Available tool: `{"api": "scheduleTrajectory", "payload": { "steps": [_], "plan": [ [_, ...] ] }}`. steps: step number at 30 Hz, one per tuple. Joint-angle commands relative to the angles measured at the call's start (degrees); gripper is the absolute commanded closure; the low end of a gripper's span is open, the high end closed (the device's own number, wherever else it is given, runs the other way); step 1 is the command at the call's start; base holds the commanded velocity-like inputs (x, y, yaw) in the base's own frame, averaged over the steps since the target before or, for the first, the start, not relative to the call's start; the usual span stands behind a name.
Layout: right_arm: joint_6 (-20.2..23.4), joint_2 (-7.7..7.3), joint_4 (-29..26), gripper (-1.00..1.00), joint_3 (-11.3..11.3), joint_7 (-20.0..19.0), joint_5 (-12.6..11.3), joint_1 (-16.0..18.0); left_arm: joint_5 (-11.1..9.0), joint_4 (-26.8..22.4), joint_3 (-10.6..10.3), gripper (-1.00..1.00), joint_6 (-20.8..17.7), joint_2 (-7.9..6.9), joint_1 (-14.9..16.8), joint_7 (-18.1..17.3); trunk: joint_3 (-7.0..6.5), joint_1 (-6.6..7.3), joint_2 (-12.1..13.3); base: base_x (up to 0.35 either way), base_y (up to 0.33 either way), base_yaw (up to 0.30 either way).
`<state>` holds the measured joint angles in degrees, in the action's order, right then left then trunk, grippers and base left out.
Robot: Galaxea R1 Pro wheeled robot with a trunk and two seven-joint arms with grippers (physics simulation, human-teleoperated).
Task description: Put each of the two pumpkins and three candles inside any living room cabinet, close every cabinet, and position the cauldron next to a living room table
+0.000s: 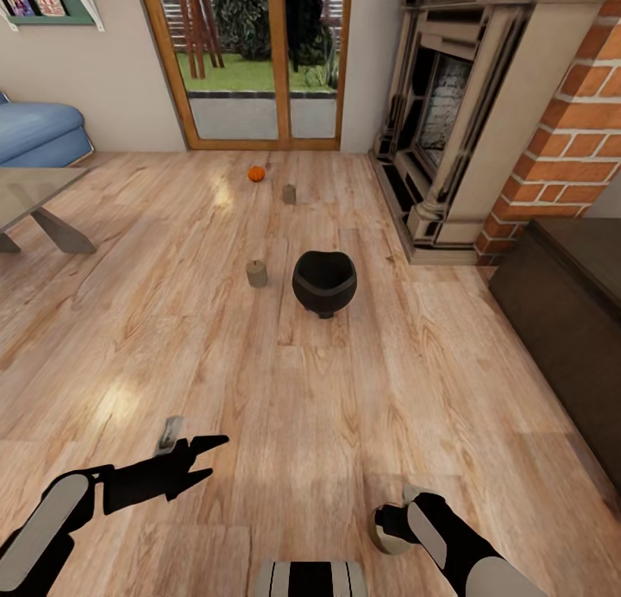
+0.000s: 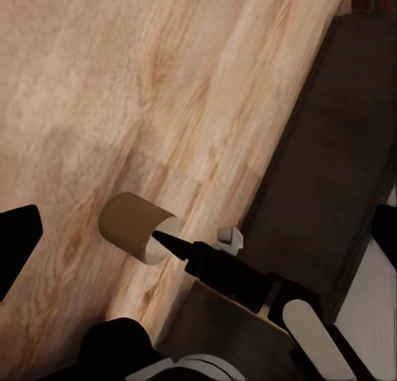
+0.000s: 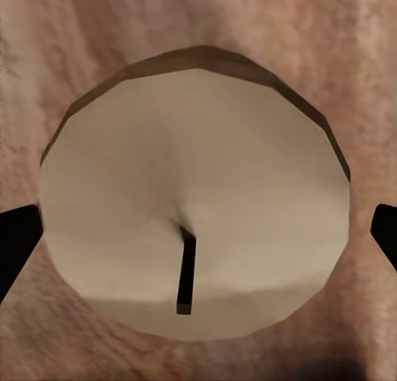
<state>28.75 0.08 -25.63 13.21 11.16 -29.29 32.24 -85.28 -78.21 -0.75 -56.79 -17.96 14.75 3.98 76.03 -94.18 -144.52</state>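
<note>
A light, knotty wood-plank floor (image 1: 345, 424) runs the whole room. At its far left edge sits a blue upholstered sofa (image 1: 39, 133), and in front of it the corner of a grey slab-topped table (image 1: 34, 196) on angled legs. The left gripper (image 1: 205, 457), black and two-fingered, hangs low over the near-left planks with its fingers spread apart and nothing between them. A short beige-grey candle (image 1: 256, 273) stands upright on mid-floor, and just right of it, not touching, rests the round matte-black cauldron (image 1: 324, 282), mouth up. Farther back, near the wood-framed glass garden door (image 1: 250, 62), a small bright-orange pumpkin (image 1: 256, 173) sits on the boards with a second stubby candle (image 1: 289, 194) near it to the right. The right gripper (image 3: 198, 232) points down over the near floor, its dark fingertips spread wide on opposite sides of a third pale candle (image 3: 194, 203), wick facing the wrist camera. An ornate carved fireplace (image 1: 448, 122) and red brick wall (image 1: 578, 122) fill the far right; below them along the right edge runs the long, low dark-brown wooden cabinet (image 1: 569, 321), fronts shut.
</note>
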Motion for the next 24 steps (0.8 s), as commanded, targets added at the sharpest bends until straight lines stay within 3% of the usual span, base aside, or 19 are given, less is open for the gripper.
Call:
{"api": "scheduleTrajectory", "payload": {
  "steps": [1, 24],
  "plan": [
    [0.2, -0.03, -0.1, -1.00, 0.4, 0.5, -0.6, 0.0, -0.6, 0.0, -0.1, -1.00, -0.1, -0.14, 0.0, 0.2, 0.04, 0.01, 0.0, 0.000, 0.000, 0.000],
    [-2.4, 0.10, 0.0, -1.00, 0.5, 0.3, 1.0, 0.0, -0.7, 0.1, -1.9, -1.00, -0.1, -0.25, 0.0, -0.3, 0.04, 0.01, 0.0, 0.000, 0.000, 0.000]
  ]
}}
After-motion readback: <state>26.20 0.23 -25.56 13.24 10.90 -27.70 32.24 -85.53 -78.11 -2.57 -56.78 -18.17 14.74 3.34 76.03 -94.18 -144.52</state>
